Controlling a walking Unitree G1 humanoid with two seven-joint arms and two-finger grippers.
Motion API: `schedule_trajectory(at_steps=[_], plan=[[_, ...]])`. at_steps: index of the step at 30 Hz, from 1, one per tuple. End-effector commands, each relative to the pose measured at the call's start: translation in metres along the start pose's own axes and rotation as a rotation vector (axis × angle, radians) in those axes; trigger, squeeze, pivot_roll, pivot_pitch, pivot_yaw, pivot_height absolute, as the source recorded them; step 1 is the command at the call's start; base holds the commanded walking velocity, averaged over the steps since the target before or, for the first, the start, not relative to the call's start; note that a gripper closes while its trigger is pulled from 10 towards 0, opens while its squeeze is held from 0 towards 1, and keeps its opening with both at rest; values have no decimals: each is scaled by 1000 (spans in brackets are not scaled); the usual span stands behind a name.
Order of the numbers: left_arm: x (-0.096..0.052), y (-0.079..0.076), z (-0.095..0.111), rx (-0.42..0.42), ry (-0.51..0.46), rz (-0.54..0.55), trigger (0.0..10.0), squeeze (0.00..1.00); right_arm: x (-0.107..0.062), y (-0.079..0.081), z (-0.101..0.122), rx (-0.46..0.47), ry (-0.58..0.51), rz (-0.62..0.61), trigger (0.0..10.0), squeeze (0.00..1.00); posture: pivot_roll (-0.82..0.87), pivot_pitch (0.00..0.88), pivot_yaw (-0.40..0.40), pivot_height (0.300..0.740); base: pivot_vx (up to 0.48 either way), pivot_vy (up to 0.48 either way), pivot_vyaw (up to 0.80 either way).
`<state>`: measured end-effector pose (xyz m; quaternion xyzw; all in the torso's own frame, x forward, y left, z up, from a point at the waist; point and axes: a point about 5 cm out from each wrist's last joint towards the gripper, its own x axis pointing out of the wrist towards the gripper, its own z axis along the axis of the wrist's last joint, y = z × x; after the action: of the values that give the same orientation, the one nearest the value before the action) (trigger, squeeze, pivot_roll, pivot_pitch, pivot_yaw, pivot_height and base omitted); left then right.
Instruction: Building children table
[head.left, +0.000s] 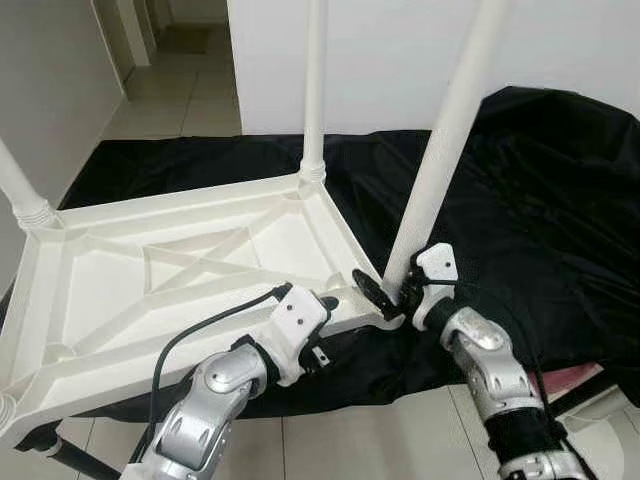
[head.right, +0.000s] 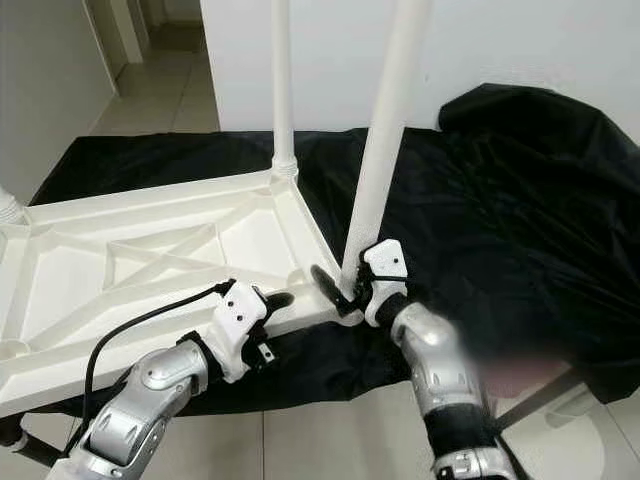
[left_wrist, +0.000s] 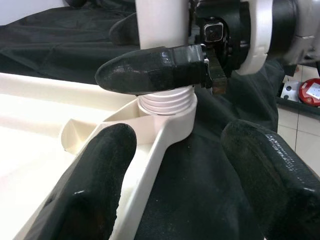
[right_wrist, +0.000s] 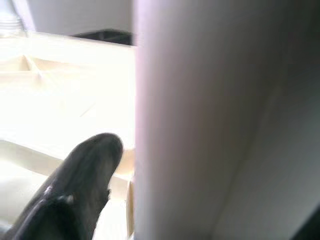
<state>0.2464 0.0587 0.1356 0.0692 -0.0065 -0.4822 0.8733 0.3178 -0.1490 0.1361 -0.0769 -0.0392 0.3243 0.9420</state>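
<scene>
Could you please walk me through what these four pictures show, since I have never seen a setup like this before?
This is a humanoid robot with two silver arms, each ending in jaws of two long black fingers. The two wide pictures come from cameras in its head, looking down; the two close-ups come from a camera on each wrist. An upside-down white plastic table top lies on a black cloth, its ribbed underside facing up, with legs rising from its corners. The right gripper is open around the near leg, just above its threaded base, which sits in the corner socket. The left gripper waits open at the table's edge beside that socket, holding nothing.
</scene>
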Motion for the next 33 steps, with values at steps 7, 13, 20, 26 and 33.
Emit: schedule_trajectory(at_steps=[7, 13, 20, 26, 33], plan=[[0, 4, -2, 13, 18, 39, 10000, 0, 2, -5, -5, -23, 35, 87, 0, 0, 14, 0, 19, 740, 0, 0, 0], [0, 4, -2, 14, 17, 36, 10000, 0, 0, -7, -10, 16, 56, 83, 10000, 0, 11, 0, 18, 740, 0, 0, 0], [1, 4, -2, 8, 17, 37, 10000, 0, -1, 1, -19, 59, 88, 6, 10000, 0, 7, 1, 14, 740, 0, 0, 0], [1, 5, -1, 7, 14, 51, 10000, 0, -2, 10, -24, 95, 106, -205, 10000, 0, 4, 4, 5, 740, 0, 0, 0], [3, 3, -1, 5, 10, 44, 10000, 0, -7, 11, -35, 165, 196, -436, 10000, 0, 6, 5, -9, 740, 0, 0, 0]])
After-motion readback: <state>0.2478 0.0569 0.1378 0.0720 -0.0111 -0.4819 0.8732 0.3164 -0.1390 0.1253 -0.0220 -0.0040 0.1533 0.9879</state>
